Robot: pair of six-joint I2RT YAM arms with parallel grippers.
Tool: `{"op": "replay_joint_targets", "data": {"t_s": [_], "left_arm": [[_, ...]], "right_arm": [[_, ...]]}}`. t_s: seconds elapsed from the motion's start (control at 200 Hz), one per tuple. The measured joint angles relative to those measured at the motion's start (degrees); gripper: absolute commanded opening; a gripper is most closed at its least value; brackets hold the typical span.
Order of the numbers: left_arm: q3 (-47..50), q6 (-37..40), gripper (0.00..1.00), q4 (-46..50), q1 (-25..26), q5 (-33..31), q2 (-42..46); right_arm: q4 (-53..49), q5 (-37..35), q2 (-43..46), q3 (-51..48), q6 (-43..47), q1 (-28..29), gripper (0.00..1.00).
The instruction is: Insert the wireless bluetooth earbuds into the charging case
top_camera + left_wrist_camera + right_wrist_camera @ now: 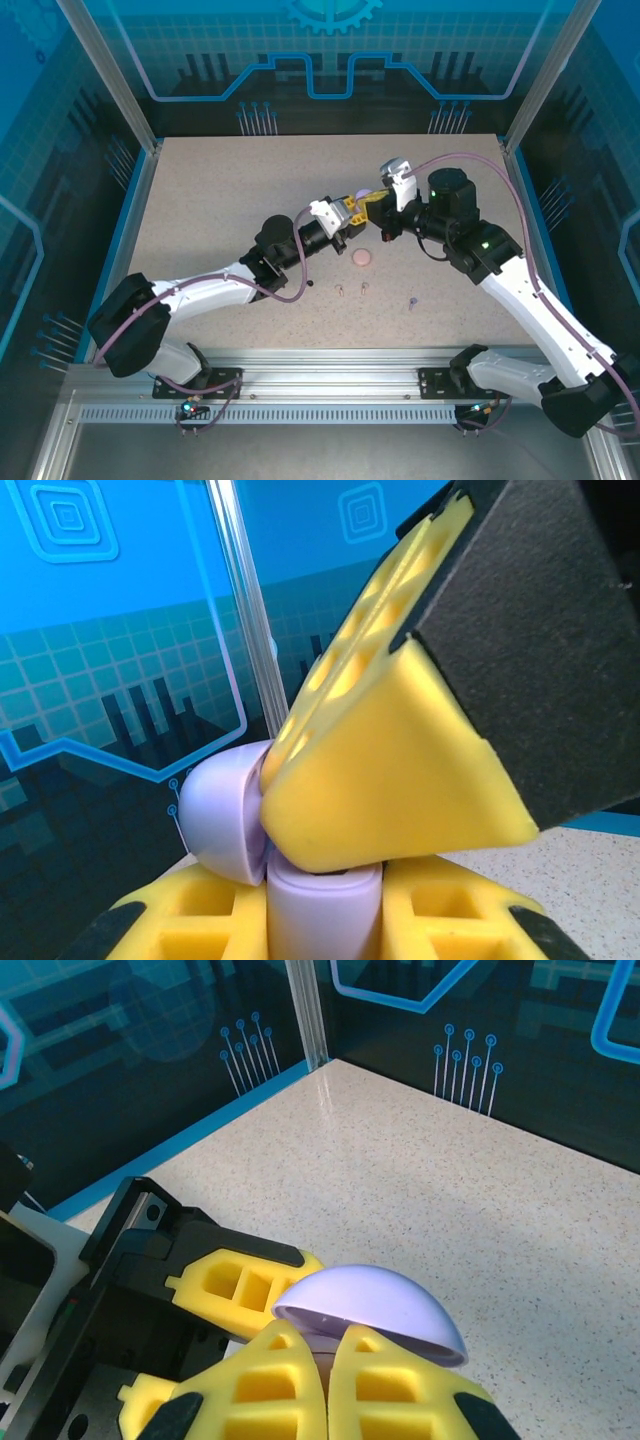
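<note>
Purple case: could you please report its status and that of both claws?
Left claw shut on purple case, held above table. Right claw shut, tips against lid. Earbuds loose on table. Nothing in the way.

Lilac case (370, 1305); yellow fingers (270, 1388); speckled beige table (200, 200).

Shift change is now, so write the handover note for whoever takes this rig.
Left pincer: shut on the purple case, lid up, above the table.
Right pincer: shut, tips at its mouth; any earbud between them is hidden.
Pink case lies on the table; a purple earbud and two pale earbuds lie loose near it.
Done: nothing confirmed. Left: seat the loose earbuds.
</note>
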State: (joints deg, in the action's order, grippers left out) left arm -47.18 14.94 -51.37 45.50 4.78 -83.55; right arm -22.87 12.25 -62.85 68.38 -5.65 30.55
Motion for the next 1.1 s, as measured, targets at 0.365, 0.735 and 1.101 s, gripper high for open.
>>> {"op": "replay_joint_targets", "data": {"t_s": [0.365,0.735,1.101], "left_arm": [[-0.07,-0.02,0.00,-0.35,-0.11,-0.44,0.04],[-0.20,0.00,0.00,-1.90,-0.09,-1.29,0.04],[0.90,-0.02,0.00,-4.44,-0.09,-4.37,1.88]], "right_arm": [[-4.24,-0.13,-1.27,3.58,-1.70,-0.24,0.55],[-11.32,-10.43,6.97,9.11,-17.38,-6.49,0.69],[-22.53,-21.11,2.38,-13.42,-40.35,-9.14,0.62]]}}
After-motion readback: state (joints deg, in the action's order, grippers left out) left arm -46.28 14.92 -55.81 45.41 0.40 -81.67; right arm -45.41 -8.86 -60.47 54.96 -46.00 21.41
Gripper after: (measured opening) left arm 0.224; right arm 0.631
